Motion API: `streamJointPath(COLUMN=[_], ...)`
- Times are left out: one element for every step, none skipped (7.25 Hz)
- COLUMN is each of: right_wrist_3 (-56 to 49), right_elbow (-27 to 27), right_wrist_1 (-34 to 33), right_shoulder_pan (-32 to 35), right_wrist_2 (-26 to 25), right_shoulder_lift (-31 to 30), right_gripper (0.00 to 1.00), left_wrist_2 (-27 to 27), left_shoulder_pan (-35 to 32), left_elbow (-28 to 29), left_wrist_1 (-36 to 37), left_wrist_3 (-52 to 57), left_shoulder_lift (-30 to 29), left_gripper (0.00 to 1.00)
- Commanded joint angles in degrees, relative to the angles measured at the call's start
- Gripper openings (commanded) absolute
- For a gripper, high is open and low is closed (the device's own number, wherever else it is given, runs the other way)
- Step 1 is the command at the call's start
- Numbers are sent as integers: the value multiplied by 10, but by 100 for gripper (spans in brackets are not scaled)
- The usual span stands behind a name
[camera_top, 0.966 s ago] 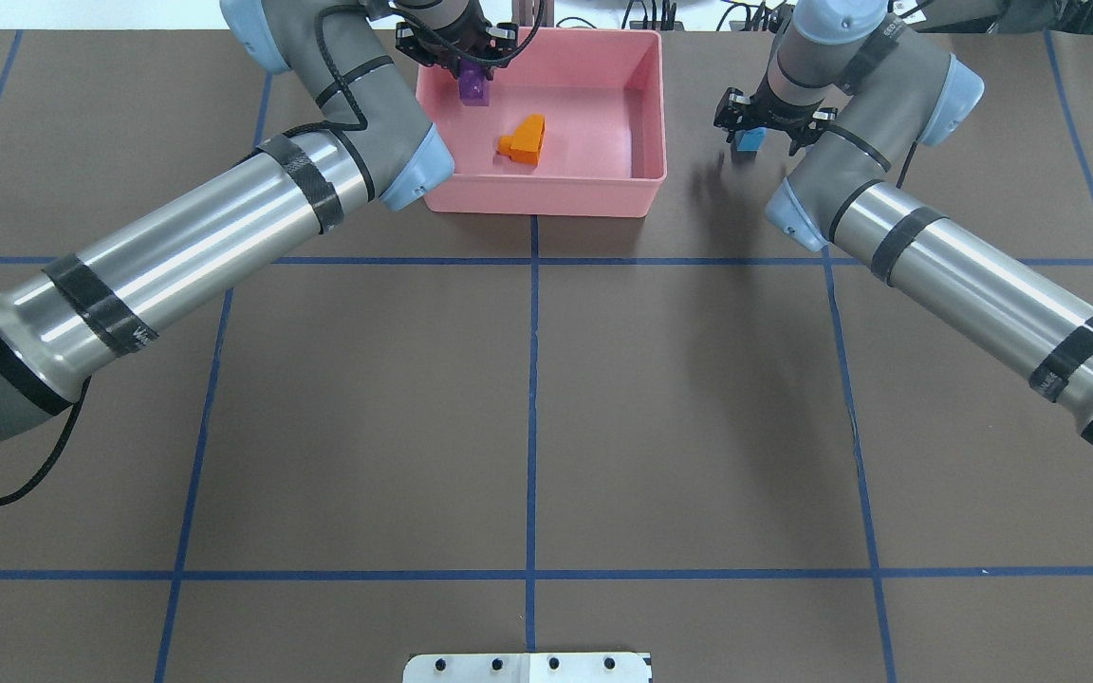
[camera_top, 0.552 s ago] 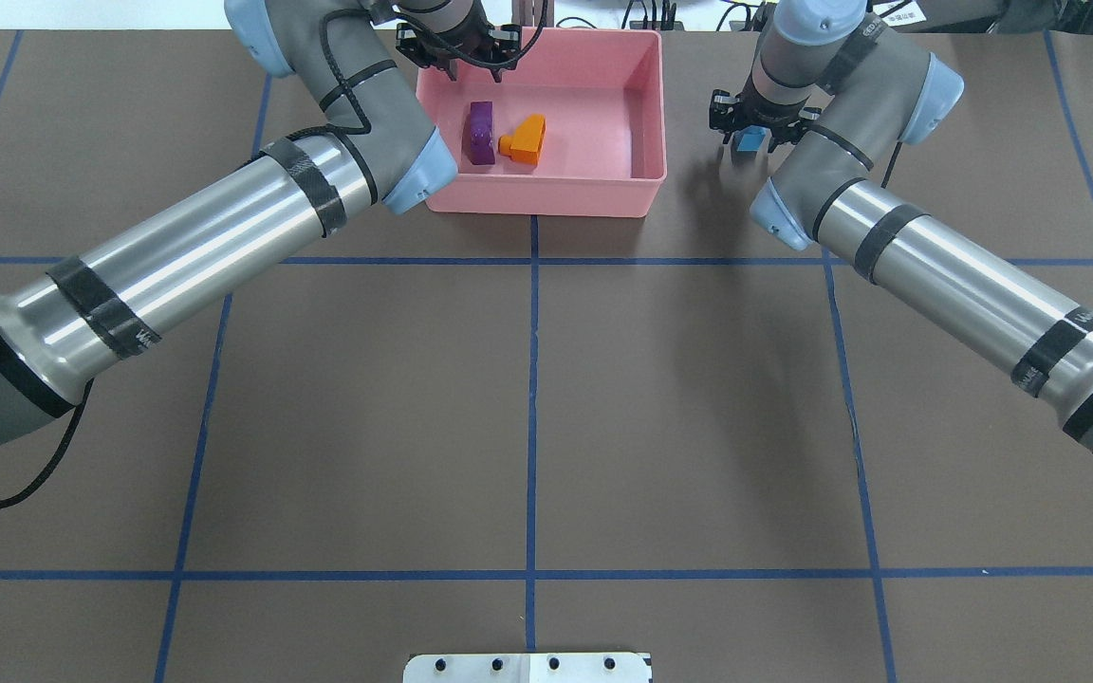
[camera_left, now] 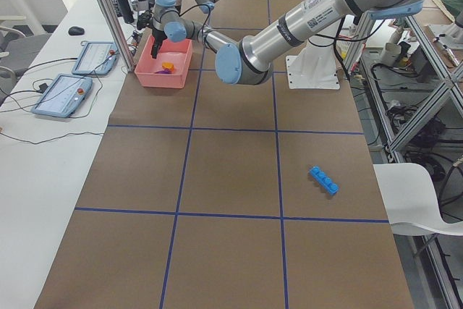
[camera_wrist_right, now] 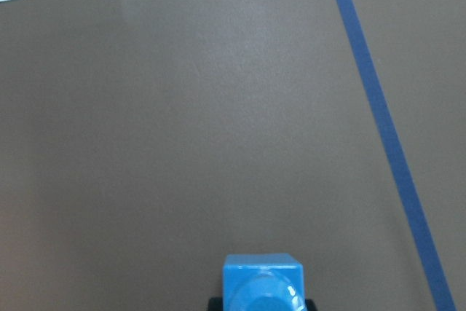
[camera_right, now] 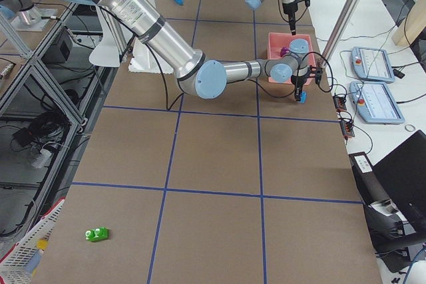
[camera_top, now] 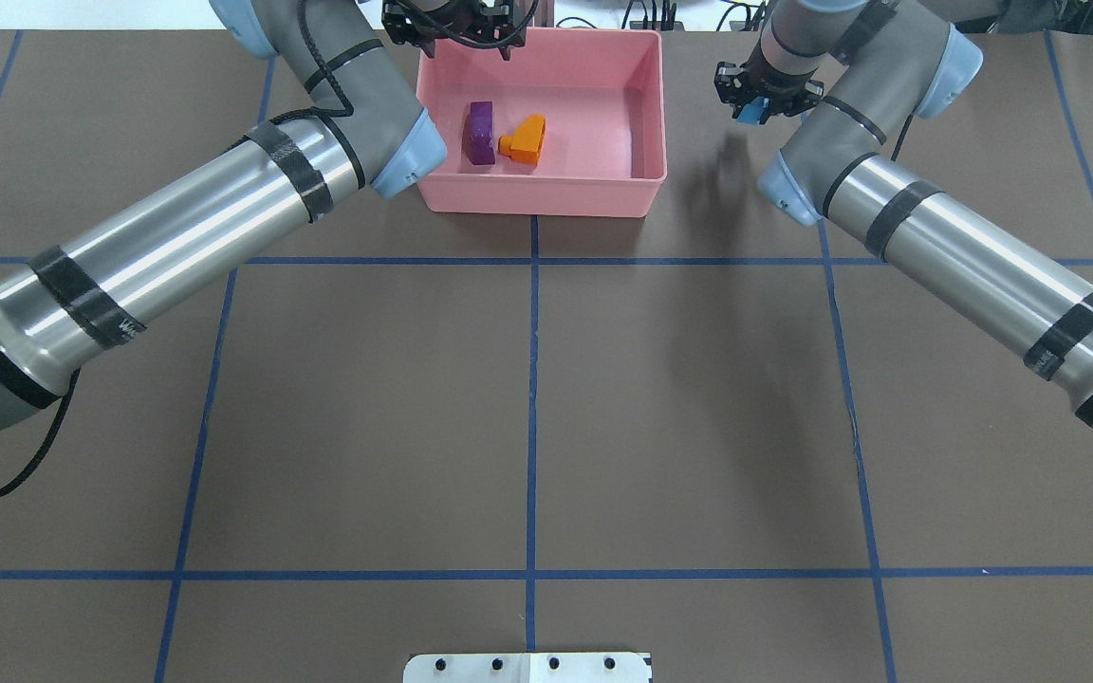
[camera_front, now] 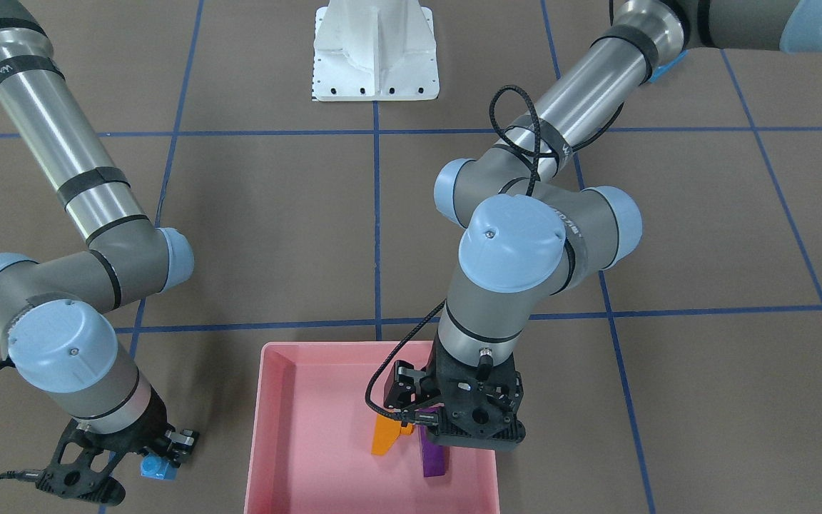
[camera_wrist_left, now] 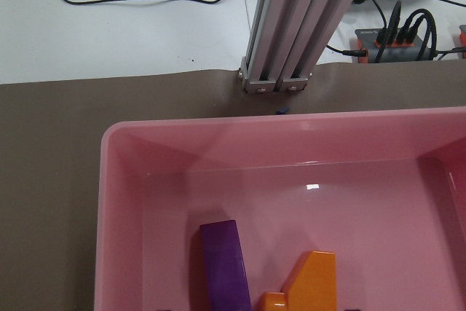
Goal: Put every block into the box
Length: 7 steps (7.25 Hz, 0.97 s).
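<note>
The pink box [camera_top: 546,204] stands at the table's far edge; it also shows in the front view [camera_front: 261,428] and the left wrist view [camera_wrist_left: 116,180]. The purple block [camera_top: 480,133] and the orange block [camera_top: 527,139] lie side by side in it. My left gripper [camera_top: 452,33] hovers open and empty over the box's far left part. My right gripper [camera_top: 753,109] is shut on the small blue cube [camera_wrist_right: 262,285] and holds it above the table, right of the box. The long blue block [camera_left: 323,179] and the green cube [camera_right: 98,234] lie far off on the table.
An aluminium post [camera_wrist_left: 291,27] stands just behind the box. Two teach pendants [camera_left: 72,92] and cables lie on the white bench beyond the table edge. The white robot base [camera_front: 375,50] sits at the near edge.
My left gripper opened and dropped the purple block into the box beside the orange one, then drew up and back. My right gripper rose with the small blue cube.
</note>
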Motion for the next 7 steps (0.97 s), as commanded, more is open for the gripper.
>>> streamJointPath(right_wrist_3=[7, 32, 99, 121, 160, 171, 171], right_elbow=[19, 19, 19, 19, 15, 13, 13], right_wrist_1=[-106, -128, -125, -123, -87, -76, -76], right_shoulder_pan=[21, 16, -14, -40, -68, -88, -96], right_wrist_2=[19, 19, 10, -9, -31, -46, -47], right_shoulder_lift=[80, 104, 121, 130, 128, 125, 125], right_gripper=[0, 0, 0, 0, 0, 0, 83], left_wrist_2=[-51, -62, -71, -80, -82, -82, -78], left_shoulder_pan=[-16, -21, -23, -23, -23, -23, -18], left_elbow=[-91, -148, -222, -302, -398, -476, -539], left_wrist_1=[30, 51, 89, 132, 176, 191, 190], left_wrist_3=[29, 60, 87, 118, 158, 191, 198], left_shoulder_lift=[76, 125, 181, 240, 317, 401, 479], left_gripper=[100, 100, 100, 100, 100, 100, 100])
